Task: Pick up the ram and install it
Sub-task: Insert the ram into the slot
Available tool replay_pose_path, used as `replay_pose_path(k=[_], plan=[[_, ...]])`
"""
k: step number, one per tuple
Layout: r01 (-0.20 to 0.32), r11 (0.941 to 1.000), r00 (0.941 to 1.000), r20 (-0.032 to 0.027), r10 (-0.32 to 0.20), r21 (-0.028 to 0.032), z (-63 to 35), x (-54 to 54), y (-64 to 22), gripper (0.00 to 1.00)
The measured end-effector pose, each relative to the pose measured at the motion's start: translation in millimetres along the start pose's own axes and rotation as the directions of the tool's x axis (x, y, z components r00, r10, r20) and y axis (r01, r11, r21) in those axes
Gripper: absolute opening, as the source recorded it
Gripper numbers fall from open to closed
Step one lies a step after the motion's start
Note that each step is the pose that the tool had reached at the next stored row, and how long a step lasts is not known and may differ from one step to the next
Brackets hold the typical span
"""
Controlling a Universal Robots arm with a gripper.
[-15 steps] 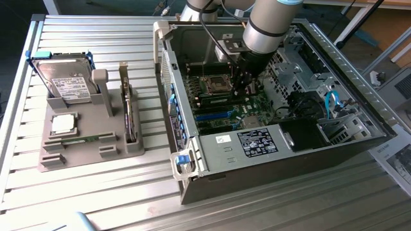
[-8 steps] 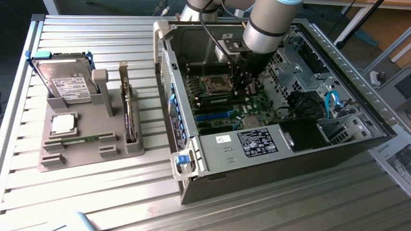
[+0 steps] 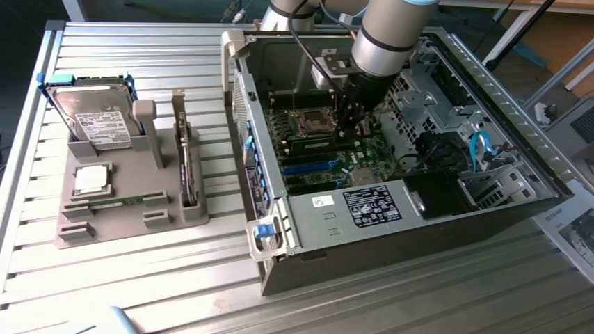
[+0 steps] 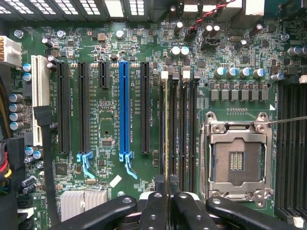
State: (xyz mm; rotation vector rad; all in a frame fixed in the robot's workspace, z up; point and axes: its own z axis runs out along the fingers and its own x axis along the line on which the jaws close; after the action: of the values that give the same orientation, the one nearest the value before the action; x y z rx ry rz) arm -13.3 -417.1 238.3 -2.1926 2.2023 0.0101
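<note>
Currently the gripper [image 3: 351, 129] reaches down into the open computer case [image 3: 501, 90], right of centre in the exterior frame, over the motherboard [image 4: 110, 110]. Its jaws are drawn close, pinching the ram [image 4: 166, 134]. The ram shows edge-on in the wrist view, lined up along the memory slot nearest the long black card slots, with three more slots between it and the open processor socket [image 4: 237, 160]. At the exterior frame's left sits a grey tray [image 3: 111, 233] holding a hard drive [image 3: 93, 115].
</note>
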Motion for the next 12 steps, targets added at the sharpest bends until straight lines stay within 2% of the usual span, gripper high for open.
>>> replay_pose_path(k=[12], plan=[[0.0,1.0,1.0,-0.0002,0.0,-0.0002,-2.2,-0.1,-0.2,0.12]])
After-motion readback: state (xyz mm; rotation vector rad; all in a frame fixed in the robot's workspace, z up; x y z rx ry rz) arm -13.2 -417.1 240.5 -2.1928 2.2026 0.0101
